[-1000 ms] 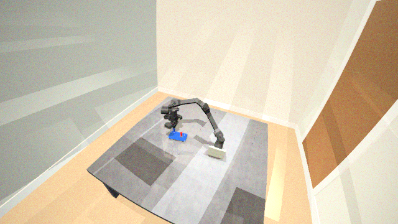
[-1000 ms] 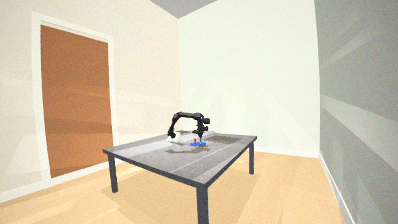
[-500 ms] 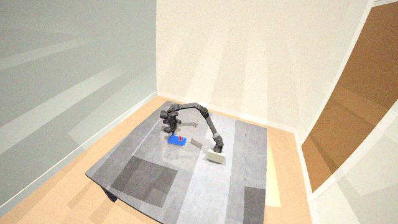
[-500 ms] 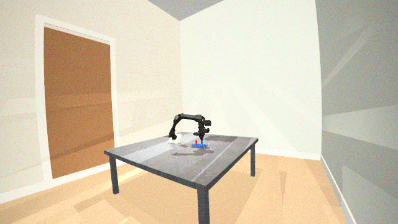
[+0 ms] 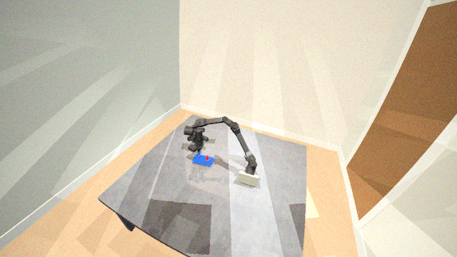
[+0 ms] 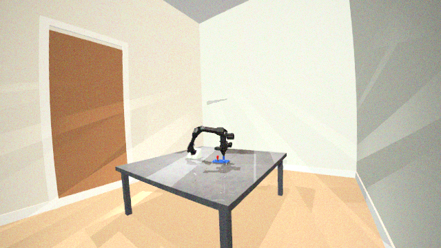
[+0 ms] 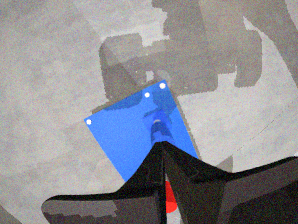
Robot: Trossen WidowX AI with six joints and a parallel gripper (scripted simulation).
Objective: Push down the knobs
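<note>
Pincer (image 7: pixel 164 163): clenched fully, fingers pressed together with nothing between them; pointing down at the board's upper-left end in the top view.

Circuit board (image 5: pixel 203 160): blue, standing on the grey worktop (image 5: pixel 257 214), centre of the top view.

Red knob (image 5: pixel 206 156): upright near the board's middle, apart from the pincer; in the wrist view a sliver of red shows behind the closed tips.

Blue knob (image 7: pixel 160 128): just beyond the pincer tips in the wrist view; seating depth cannot be told.

Step in hand, by judgement: pressing the blue knob with closed tips.

Next move calls for: a straight, gentle downward push, then the red knob.
</note>
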